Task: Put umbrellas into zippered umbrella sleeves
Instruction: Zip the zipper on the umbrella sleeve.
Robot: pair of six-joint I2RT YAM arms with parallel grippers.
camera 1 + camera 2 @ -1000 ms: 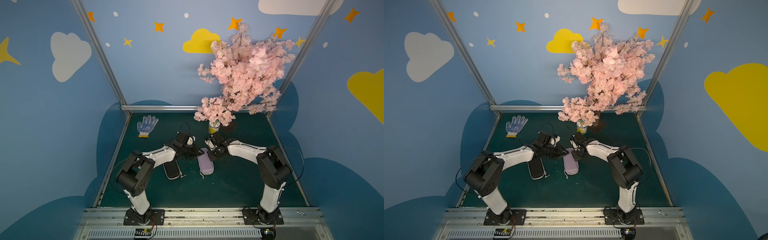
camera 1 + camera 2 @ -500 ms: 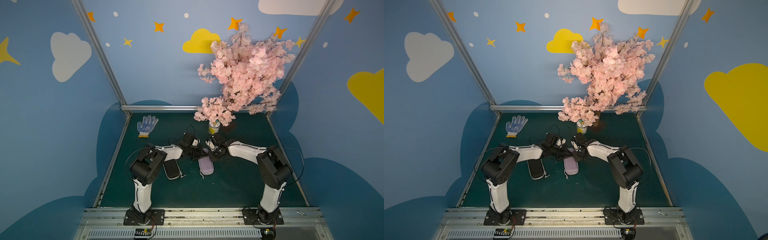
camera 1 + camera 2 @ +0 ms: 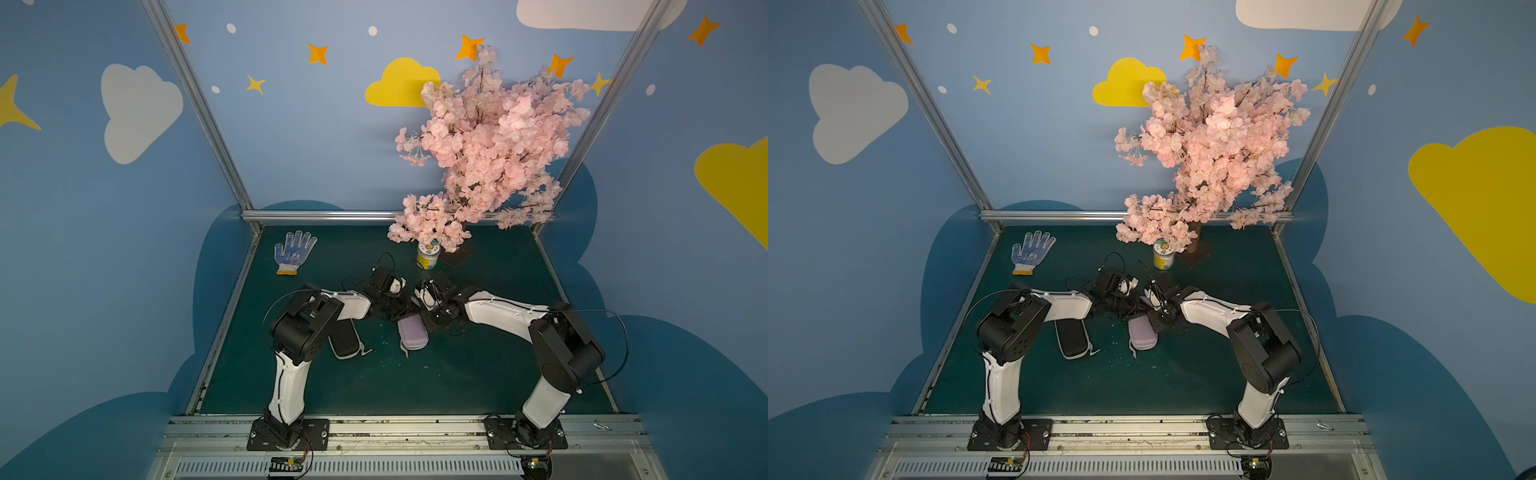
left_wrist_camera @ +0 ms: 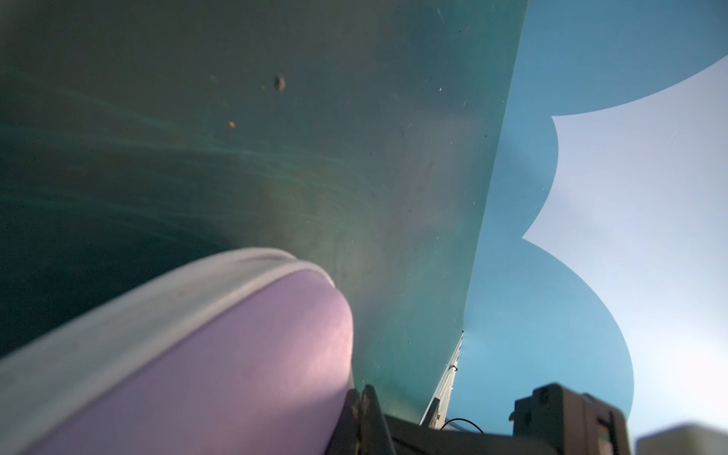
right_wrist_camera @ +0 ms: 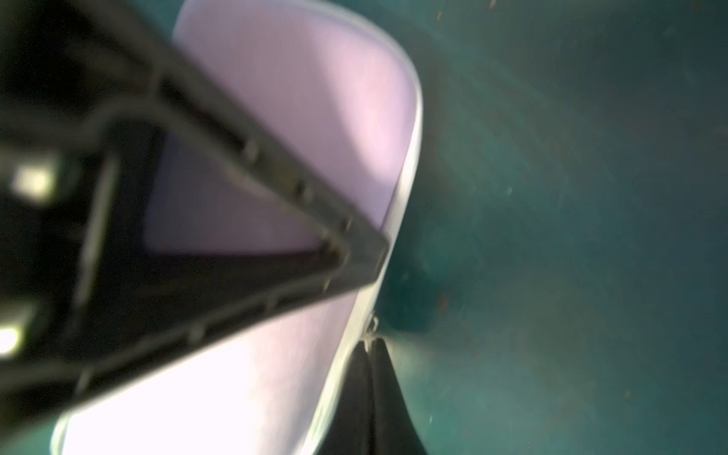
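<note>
Swinging its elbow in toward the middle, the left arm has brought the left gripper (image 4: pixel 360 394) to the far end of the lavender sleeve (image 3: pixel 412 334) and pinched its jaws fully together there. Nearest the bases, the black sleeve (image 3: pixel 344 338) lies closed on the green mat (image 3: pixel 457 374); the lavender one lies near it, with the right gripper (image 5: pixel 370 342) likewise fully closed at its pale rim, on what I cannot tell. No umbrella lies loose anywhere, so packing seems done bar the lavender zip; farther back are the dotted glove (image 3: pixel 293 253), the yellow-labelled jar (image 3: pixel 428 255) and the blossom tree (image 3: pixel 490 145).
</note>
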